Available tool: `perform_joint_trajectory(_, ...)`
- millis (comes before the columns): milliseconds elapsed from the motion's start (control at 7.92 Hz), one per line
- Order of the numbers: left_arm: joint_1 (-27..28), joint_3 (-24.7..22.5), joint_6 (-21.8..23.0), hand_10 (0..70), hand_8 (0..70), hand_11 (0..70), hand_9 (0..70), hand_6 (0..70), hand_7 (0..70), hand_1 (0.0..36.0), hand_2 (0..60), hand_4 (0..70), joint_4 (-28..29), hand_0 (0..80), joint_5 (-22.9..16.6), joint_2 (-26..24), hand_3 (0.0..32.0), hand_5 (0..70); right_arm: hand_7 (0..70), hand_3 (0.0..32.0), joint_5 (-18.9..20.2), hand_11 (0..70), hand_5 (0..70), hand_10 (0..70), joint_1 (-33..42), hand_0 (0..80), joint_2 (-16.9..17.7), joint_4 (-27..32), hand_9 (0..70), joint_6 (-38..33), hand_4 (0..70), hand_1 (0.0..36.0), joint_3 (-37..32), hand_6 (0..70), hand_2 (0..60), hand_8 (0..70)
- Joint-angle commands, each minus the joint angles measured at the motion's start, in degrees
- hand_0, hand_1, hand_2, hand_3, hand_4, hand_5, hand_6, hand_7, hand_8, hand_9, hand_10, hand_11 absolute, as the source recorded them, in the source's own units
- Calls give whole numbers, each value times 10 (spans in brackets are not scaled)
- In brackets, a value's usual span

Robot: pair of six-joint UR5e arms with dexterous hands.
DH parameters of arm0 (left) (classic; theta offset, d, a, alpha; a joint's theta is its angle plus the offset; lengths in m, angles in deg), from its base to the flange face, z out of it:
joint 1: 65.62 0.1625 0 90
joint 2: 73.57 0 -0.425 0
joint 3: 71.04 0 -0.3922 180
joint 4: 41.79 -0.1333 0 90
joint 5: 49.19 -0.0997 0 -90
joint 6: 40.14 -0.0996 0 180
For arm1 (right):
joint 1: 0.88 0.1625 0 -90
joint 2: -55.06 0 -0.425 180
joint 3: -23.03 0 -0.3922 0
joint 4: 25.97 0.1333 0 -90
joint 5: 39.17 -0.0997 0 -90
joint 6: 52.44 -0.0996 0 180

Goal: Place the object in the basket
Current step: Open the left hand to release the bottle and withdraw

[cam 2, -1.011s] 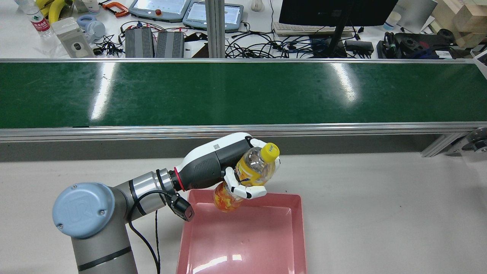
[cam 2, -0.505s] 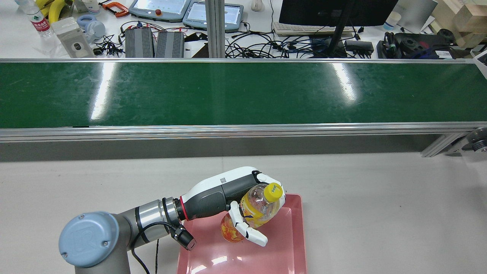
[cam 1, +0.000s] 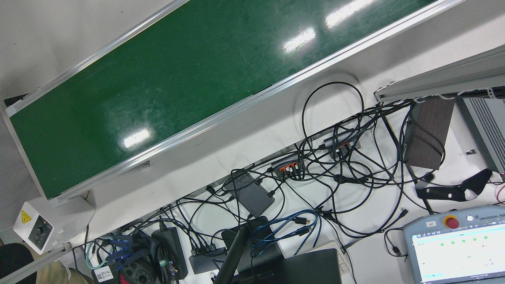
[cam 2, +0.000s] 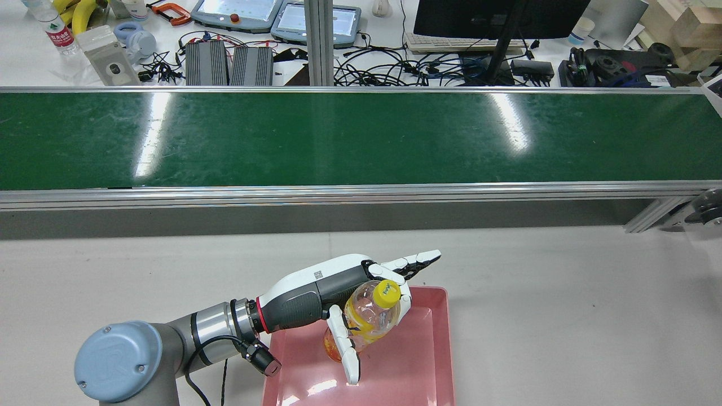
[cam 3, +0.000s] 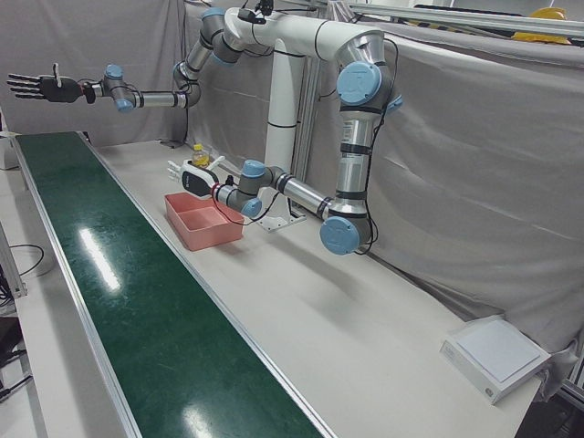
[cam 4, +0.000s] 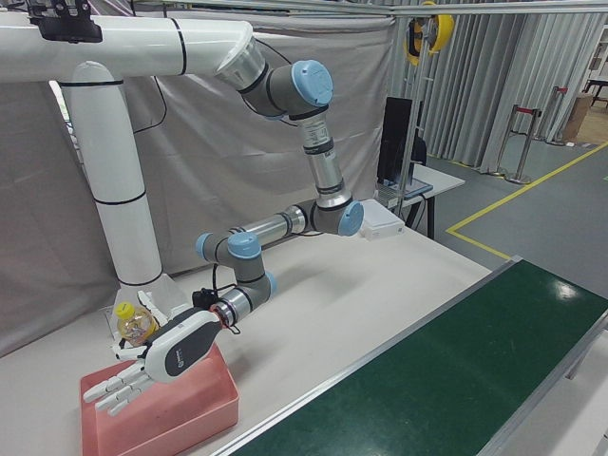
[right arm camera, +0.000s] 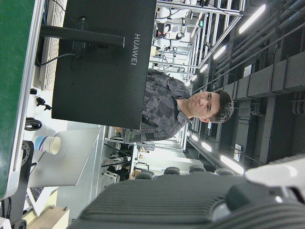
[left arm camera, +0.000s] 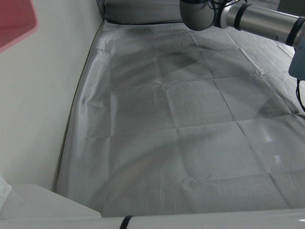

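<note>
A clear bottle [cam 2: 365,322] with a yellow cap and orange-yellow label stands tilted over the pink basket [cam 2: 417,361]. Its lower end is inside the rim. My left hand [cam 2: 344,293] is open beside it: the fingers [cam 2: 414,262] stretch out past the basket's far edge, the thumb points down, and the bottle leans on the palm. In the right-front view the bottle [cam 4: 131,326] sits behind the left hand [cam 4: 176,356] above the basket [cam 4: 171,418]. My right hand [cam 3: 36,87] hangs high beyond the belt's far end, dark, open with fingers spread, holding nothing.
A long green conveyor belt [cam 2: 361,138] runs across beyond the basket. Past it is a desk crowded with cables, a monitor [cam 2: 496,17] and pendants. A white flat box [cam 3: 497,356] lies at the table's far end. A person [right arm camera: 190,107] stands behind the monitor.
The left hand came back from the belt side and down over the basket with the bottle. Its fingers have now spread open off the bottle.
</note>
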State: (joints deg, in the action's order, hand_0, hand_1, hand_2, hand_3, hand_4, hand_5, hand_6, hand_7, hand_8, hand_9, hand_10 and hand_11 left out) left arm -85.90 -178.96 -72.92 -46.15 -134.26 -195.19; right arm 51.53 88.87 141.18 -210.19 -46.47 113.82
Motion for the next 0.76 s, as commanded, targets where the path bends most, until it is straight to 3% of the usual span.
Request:
perform_joint_trajectory(0, -1, -1, 1, 42, 61, 66, 79, 0, 11, 0, 0, 119, 5, 476, -1, 1, 0, 55, 0, 0, 0, 0, 0, 0, 0, 0, 0, 0, 0, 0, 0, 0, 0, 0, 0, 0)
perform_joint_trajectory(632, -2, -2, 3, 39, 60, 59, 67, 0, 0, 0, 0, 122, 5, 466, -1, 1, 0, 49, 0, 0, 0, 0, 0, 0, 0, 0, 0, 0, 0, 0, 0, 0, 0, 0, 0, 0)
